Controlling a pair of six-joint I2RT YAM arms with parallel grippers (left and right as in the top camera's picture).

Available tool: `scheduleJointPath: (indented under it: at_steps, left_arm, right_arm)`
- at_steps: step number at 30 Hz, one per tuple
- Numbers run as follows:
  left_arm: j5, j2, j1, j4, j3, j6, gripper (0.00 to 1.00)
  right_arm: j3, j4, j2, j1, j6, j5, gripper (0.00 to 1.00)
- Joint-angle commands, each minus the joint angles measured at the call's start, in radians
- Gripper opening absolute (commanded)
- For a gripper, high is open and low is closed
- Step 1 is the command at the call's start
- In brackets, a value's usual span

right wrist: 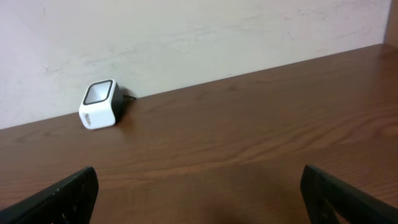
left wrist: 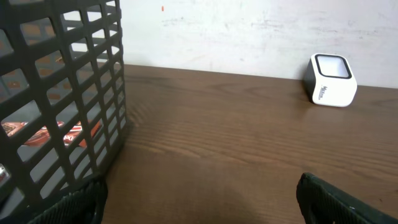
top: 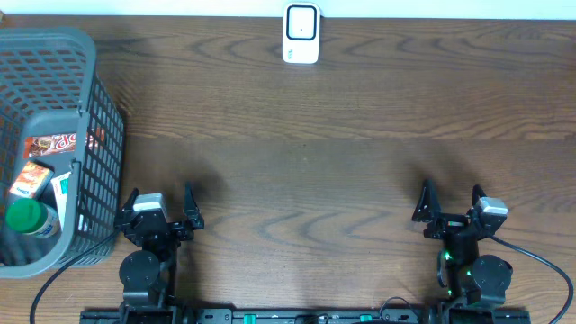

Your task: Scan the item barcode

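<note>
Items point(top: 34, 180) to scan lie in the grey mesh basket point(top: 101, 153) at the table's left edge: a red-brown snack packet point(top: 52, 142), a small orange pack point(top: 31, 176) and a green-capped bottle point(top: 27, 217). None is lifted.

The white barcode scanner point(top: 301, 34) stands at the far middle of the wooden table point(top: 342, 135), well apart from the basket.

The left gripper point(top: 160, 194) sits just beside the basket's near right corner, jaws spread wide, nothing between them. The right gripper point(top: 451, 193) is on the right near the front edge, likewise wide and empty.

Step in hand, as judged: the very start, pick not yet begun.

Next move calls for the left arm, the nearer one, to rise over the basket rim, come down on one item and close. It must then carry the item to the scanner with the code turned to the window. No barcode is legible from these views, so orientation must be checked once an item is out.
</note>
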Motion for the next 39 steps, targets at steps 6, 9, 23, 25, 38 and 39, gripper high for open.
scheduleJointPath:
  at_steps: [6,9,23,25,38,39]
  left_arm:
    - [0.002,-0.006,0.004,-0.008,-0.033,0.010,0.97]
    - [0.002,-0.006,0.004,-0.008,-0.033,0.010,0.97]
    - [0.002,-0.006,0.004,-0.008,-0.033,0.010,0.97]
    - [0.002,-0.006,0.004,-0.008,-0.033,0.010,0.97]
    - [0.003,-0.006,0.004,-0.002,-0.033,-0.001,0.97]
    - [0.027,-0.006,0.003,-0.003,-0.033,-0.006,0.97]
  right_arm:
    - [-0.001,-0.005,-0.004,0.007,0.001,0.013,0.99]
    - [-0.001,-0.005,-0.004,0.007,0.001,0.013,0.99]
    - [-0.001,-0.005,-0.004,0.007,0.001,0.013,0.99]
    - [-0.001,-0.005,-0.004,0.007,0.001,0.013,0.99]
    - [-0.001,-0.005,-0.004,0.007,0.001,0.013,0.99]
    - [-0.001,-0.005,-0.004,0.007,0.001,0.013,0.99]
